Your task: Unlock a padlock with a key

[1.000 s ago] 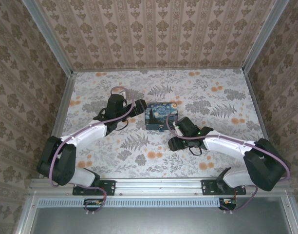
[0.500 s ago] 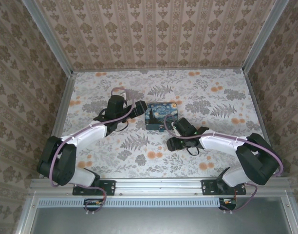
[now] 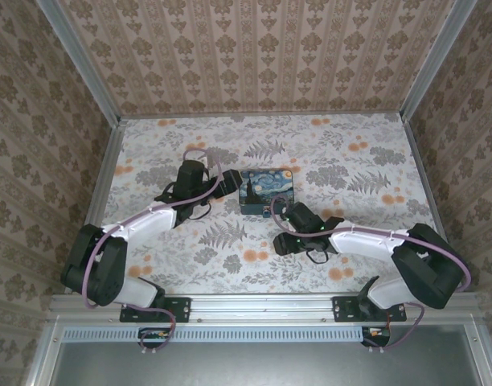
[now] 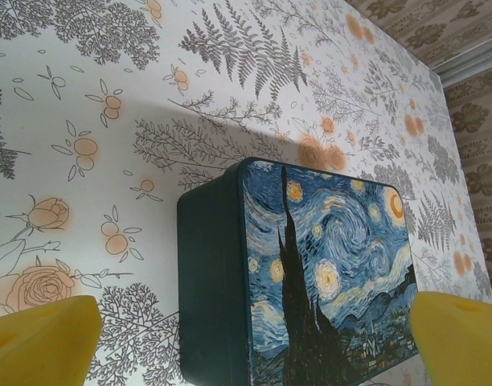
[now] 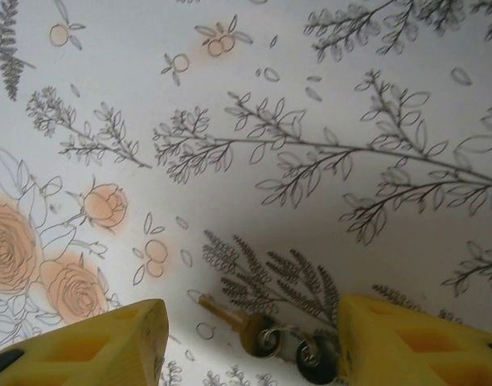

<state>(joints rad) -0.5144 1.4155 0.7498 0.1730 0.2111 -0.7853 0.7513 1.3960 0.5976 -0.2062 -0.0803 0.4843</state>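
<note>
Two small keys on a wire ring lie on the floral table: a brass key (image 5: pixel 230 315) and a darker key head (image 5: pixel 314 363). They sit between the yellow fingers (image 5: pixel 93 346) of my right gripper (image 5: pixel 250 338), which is open just above them. In the top view that gripper (image 3: pixel 280 218) hovers by the near edge of the night-sky box (image 3: pixel 267 191). A tiny bluish thing (image 3: pixel 265 214) at that edge may be the padlock; it is too small to tell. My left gripper (image 3: pixel 230 183) is open, its fingertips (image 4: pixel 41 338) left of the box (image 4: pixel 310 273), pointing at it.
The table (image 3: pixel 350 161) carries a floral print. Patterned walls close it in at the back and both sides, with metal rails (image 3: pixel 101 185) along the edges. Both arm bases stand at the near edge.
My right gripper has moved left and a little nearer, lowering over the keys. The left arm has barely shifted.
</note>
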